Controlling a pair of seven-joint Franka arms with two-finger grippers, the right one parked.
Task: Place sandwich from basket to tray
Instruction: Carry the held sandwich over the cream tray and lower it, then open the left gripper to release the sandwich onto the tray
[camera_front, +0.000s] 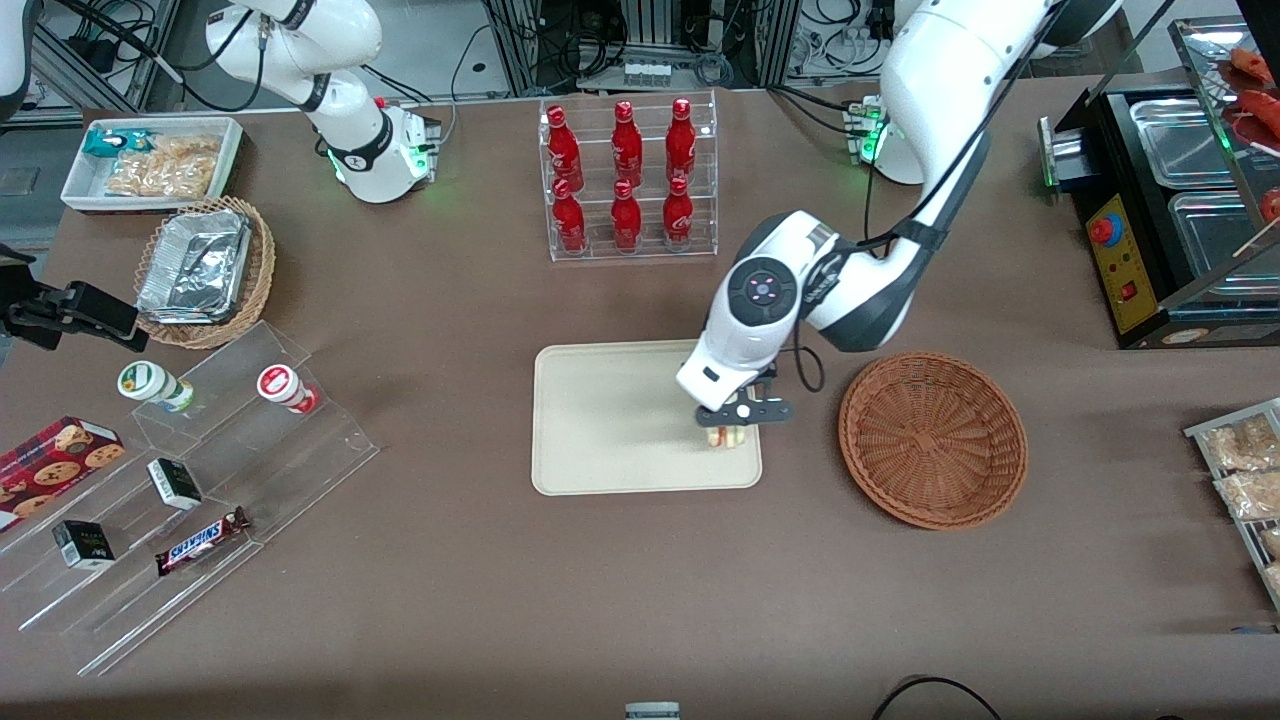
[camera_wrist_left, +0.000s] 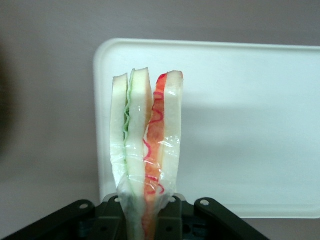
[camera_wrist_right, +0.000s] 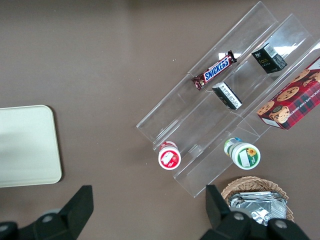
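Tool (camera_front: 737, 418) clamps wrapped sandwich (camera_wrist_left: 146, 150) over tray (camera_front: 600, 420) corner, hiding its lower end; woven basket (camera_front: 932, 438) beside, on counter (camera_front: 500, 600).

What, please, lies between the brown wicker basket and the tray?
Only bare tablecloth, as the front view shows. The basket is empty; the hand holds the sandwich above the tray.

In the front view, the claw (camera_front: 735, 420) and the wrist above it covered most of the sandwich (camera_front: 726, 436), leaving only its lower edge visible on the tray (camera_front: 610, 420). In the left wrist view, the base of the sandwich (camera_wrist_left: 147, 145) ran into the claw body and out of frame, but the fingertips were visible. The tray (camera_wrist_left: 250, 125) was cut off by the frame edge.
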